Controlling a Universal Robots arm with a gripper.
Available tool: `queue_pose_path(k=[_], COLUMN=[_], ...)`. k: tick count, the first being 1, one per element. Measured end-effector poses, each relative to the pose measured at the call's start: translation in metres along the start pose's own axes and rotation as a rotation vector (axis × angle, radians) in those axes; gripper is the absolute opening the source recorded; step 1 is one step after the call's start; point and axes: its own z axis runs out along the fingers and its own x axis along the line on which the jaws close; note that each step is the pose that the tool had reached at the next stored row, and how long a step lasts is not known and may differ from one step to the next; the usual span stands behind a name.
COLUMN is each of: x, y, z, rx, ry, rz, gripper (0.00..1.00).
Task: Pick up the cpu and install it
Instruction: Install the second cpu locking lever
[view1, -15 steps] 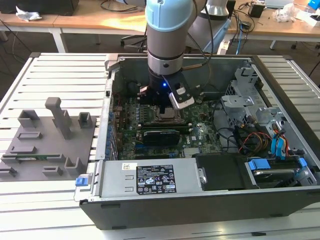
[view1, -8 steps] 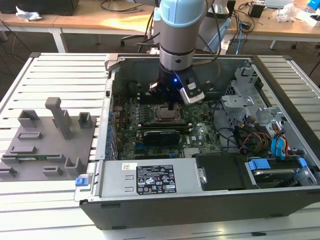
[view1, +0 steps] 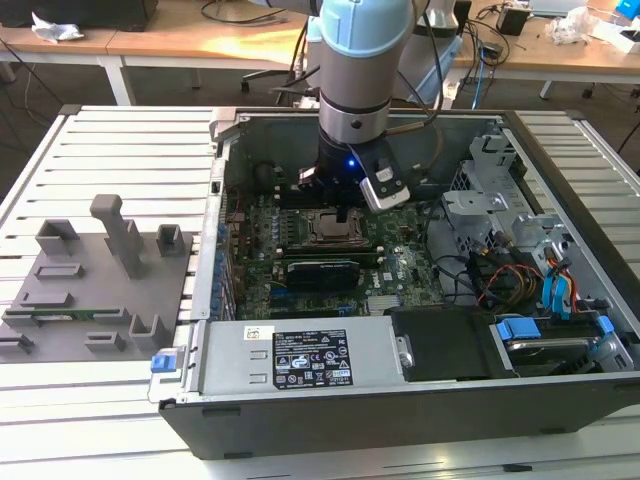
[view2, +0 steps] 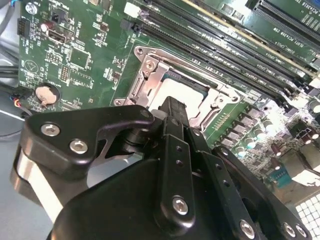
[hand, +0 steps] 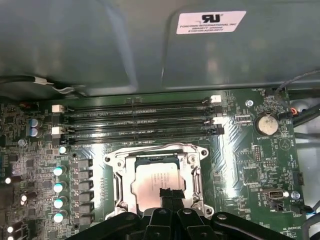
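Observation:
The cpu (hand: 154, 176), a flat square chip with a silvery top, lies flat inside the metal-framed socket (hand: 116, 186) on the green motherboard (hand: 240, 160). In both wrist views my gripper (hand: 170, 192) is down over the cpu's near edge, its black fingertips drawn together and shut, touching or just above the chip's top. Nothing is held between them. The second wrist view looks along the fingers (view2: 172, 120), with a pale patch of the cpu (view2: 159, 101) beside the tip. In the exterior view the arm reaches down into the open computer case, with the gripper (view1: 345, 212) right above the socket (view1: 326, 230).
Memory slots (hand: 135, 122) run just beyond the socket, under the case wall (hand: 100, 45). A power supply (view1: 300, 355) and drive cage with cables (view1: 500, 230) crowd the case. A grey fixture plate with blocks (view1: 90, 290) sits at the exterior view's left.

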Motion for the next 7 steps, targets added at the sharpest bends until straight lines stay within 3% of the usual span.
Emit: queue_pose_path(k=[7], x=[0.001], y=[-0.0001], z=[-0.0001], rx=[0.0], ry=[0.0001], rz=[0.0], gripper=[0.11])
